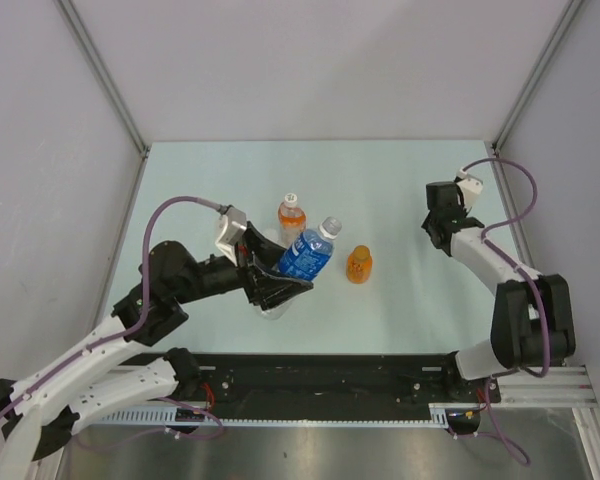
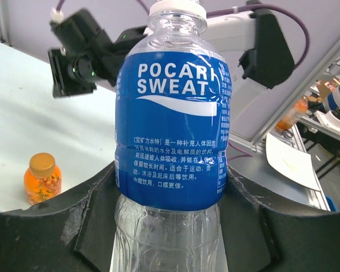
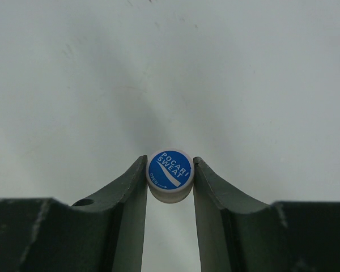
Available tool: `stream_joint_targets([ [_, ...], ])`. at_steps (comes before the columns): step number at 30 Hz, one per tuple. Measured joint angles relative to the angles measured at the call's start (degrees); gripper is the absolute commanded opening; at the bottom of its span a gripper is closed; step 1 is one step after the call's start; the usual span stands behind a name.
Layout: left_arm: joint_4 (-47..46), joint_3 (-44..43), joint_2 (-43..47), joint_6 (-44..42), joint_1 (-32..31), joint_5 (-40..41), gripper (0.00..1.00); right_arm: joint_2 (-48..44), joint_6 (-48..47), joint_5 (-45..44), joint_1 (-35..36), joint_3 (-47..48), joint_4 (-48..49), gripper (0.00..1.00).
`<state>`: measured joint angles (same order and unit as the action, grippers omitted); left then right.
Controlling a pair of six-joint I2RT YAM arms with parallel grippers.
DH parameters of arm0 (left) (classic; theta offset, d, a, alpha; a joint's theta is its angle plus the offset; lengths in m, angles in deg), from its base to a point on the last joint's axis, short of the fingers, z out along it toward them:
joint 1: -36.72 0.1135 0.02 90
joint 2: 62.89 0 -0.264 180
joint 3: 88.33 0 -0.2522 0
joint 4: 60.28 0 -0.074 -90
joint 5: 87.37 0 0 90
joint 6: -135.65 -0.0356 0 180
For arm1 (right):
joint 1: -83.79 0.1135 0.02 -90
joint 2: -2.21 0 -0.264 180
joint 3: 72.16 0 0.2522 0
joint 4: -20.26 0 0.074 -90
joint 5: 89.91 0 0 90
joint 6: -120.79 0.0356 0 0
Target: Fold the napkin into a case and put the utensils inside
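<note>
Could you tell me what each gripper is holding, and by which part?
Left gripper: the Pocari Sweat bottle, around its mid-body. Right gripper: a Pocari Sweat cap, pinched by its sides.

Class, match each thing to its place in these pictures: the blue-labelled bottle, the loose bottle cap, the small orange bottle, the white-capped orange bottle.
Things:
1. blue-labelled bottle
2. bottle cap
3. small orange bottle
4. white-capped orange bottle

Places:
A. alone on the table, nearest the right arm
B. pinched between the right fingers
C. gripped by the left fingers
D. on the table, close behind the gripped bottle

Pairs: 1-C, 2-B, 3-A, 4-D
</note>
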<state>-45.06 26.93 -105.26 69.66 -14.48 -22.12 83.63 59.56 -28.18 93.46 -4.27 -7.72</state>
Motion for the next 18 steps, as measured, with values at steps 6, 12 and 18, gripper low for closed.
stream_joint_targets([
  [6,0.59,1.22,3.69,-0.02,-0.02,2.14,0.00,9.11,0.39,-1.01,0.11,-0.85,3.26,0.00],
  [12,0.59,2.21,4.92,0.00,0.00,2.89,0.01,16.22,1.73,0.26,0.02,1.18,3.58,0.00],
  [18,0.81,2.67,4.11,0.00,0.00,3.58,0.02,20.52,2.86,2.19,-0.15,5.09,3.06,0.00],
])
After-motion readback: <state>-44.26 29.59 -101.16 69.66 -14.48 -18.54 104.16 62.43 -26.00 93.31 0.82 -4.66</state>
